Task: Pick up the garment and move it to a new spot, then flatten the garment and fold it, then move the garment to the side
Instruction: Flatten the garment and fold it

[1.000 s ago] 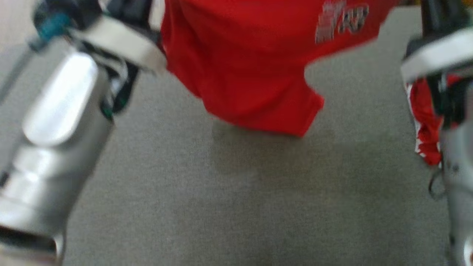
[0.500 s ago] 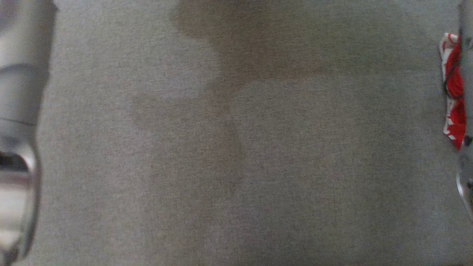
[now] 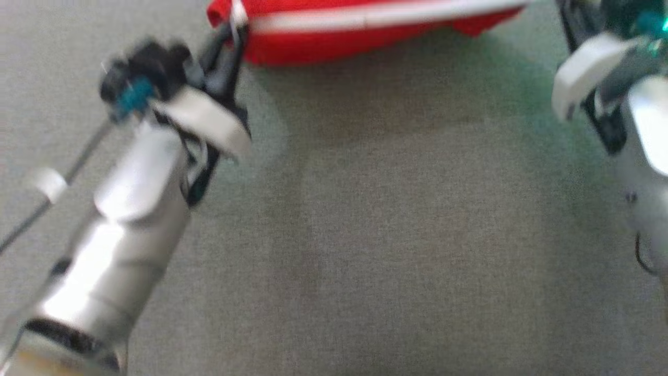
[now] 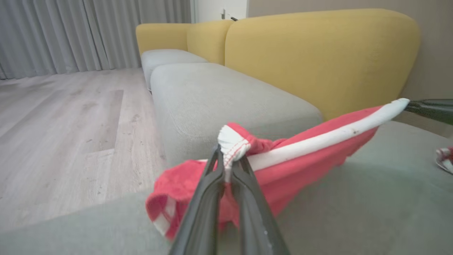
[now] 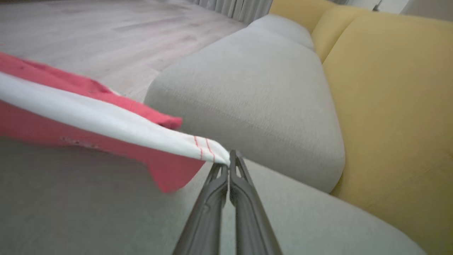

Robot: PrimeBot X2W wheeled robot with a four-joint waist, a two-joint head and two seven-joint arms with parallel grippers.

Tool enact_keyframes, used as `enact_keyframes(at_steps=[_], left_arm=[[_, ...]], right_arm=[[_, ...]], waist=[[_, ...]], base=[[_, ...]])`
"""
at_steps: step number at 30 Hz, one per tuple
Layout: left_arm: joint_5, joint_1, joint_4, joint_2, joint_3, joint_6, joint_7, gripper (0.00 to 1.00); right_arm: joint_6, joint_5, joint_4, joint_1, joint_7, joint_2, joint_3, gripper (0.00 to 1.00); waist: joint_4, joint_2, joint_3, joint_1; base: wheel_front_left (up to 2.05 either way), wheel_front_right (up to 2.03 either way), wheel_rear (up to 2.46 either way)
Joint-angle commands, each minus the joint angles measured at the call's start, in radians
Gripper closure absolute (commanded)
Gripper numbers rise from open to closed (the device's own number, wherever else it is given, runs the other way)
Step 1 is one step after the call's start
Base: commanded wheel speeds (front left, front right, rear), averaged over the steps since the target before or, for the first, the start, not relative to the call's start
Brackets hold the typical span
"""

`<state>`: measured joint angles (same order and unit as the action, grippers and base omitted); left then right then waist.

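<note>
The red garment hangs stretched above the grey seat cushion, held up by its white-banded edge between the two arms. The left pincer is pressed together on a bunched white corner of that band, with red cloth sagging below its fingers toward the cushion. The blur hides whether the lowest fold touches the cushion. The right pincer is closed tight on the other end of the band, where thin red stitch lines cross the white. From there the band runs taut away over the cushion and the red body of the garment drops beneath it. In the head view the garment shows at the far side of the cushion, with the left pincer clamped at its corner and the right arm over the cushion's opposite side. Behind the cushion rises the yellow backrest. Beyond the cushion's open side lies a pale wooden floor, with grey curtains at its far end.
</note>
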<state>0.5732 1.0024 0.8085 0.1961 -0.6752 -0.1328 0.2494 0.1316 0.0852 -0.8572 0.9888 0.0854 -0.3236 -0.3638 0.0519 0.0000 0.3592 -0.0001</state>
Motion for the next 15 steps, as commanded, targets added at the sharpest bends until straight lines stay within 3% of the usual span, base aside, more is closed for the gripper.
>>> enact_keyframes(at_steps=[1, 8, 15], left_arm=[[0.02, -0.029, -0.06, 0.067, -0.012, 0.003, 0.011, 1.0], [0.056, -0.205, -0.151, 0.123, -0.136, 0.002, 0.009, 1.0], [0.074, -0.326, -0.229, 0.153, -0.195, 0.005, -0.044, 1.0]], right_arm=[[-0.001, 0.048, 0.027, -0.04, -0.018, -0.037, -0.045, 1.0], [-0.001, 0.218, 0.11, -0.202, -0.093, -0.152, -0.158, 1.0], [-0.001, 0.31, 0.275, -0.411, -0.132, -0.238, -0.142, 1.0]], waist=[[0.004, 0.0, -0.047, 0.0001], [0.0, 0.0, -0.149, 0.0001], [-0.007, 0.0, -0.243, 0.0001]], base=[[0.0, 0.0, 0.0], [0.0, 0.0, 0.0], [0.0, 0.0, 0.0]])
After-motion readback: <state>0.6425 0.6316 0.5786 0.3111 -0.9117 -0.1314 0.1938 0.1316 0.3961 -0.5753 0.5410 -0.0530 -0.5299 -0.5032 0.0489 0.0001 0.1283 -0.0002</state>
